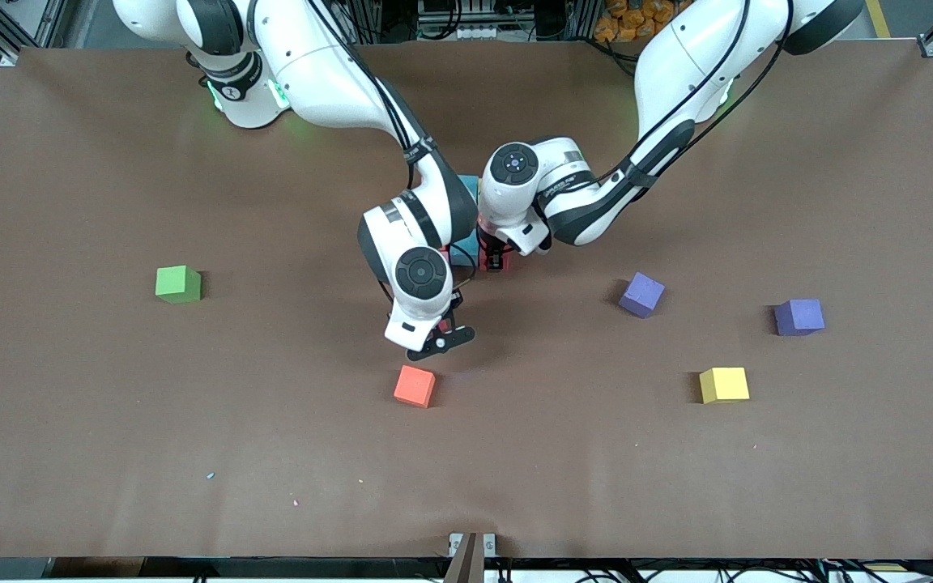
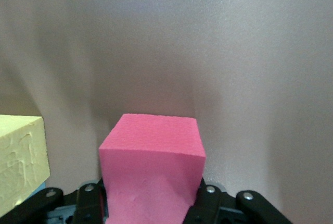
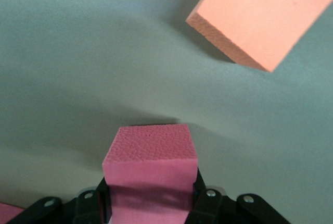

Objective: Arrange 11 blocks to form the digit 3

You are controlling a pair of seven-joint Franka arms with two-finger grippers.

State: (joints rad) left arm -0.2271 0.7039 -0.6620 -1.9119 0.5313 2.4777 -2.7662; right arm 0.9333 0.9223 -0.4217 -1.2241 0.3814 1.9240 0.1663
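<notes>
Here both arms reach into the middle of the brown table (image 1: 110, 453), and each gripper has its fingers clamped on a pink block.

In the left wrist view, the left gripper (image 2: 151, 203) holds a pink block (image 2: 151, 177) between its two dark fingers (image 2: 208, 203). The block fills the gap between them and sticks out past the fingertips, its end face toward the table. A yellow block (image 2: 21, 161) sits just beside it, with a sliver of blue under that one's edge. In the front view the left gripper (image 1: 496, 261) is low at the table's middle, next to a blue block (image 1: 464, 253) that the arms mostly hide.

In the right wrist view, the right gripper (image 3: 151, 203) grips another pink block (image 3: 151, 169) the same way: the fingers (image 3: 205, 200) press on two of its sides and the block juts out past their tips. An orange block (image 3: 263, 18) lies on the table apart from it. In the front view the right gripper (image 1: 438, 338) is over the table beside that orange block (image 1: 415, 385); whether its pink block touches the table I cannot tell.

Loose on the table toward the left arm's end are two purple blocks (image 1: 641, 294) (image 1: 799, 317) and a second yellow block (image 1: 724, 385), which is nearer the front camera than either. A green block (image 1: 178, 284) sits alone toward the right arm's end.
</notes>
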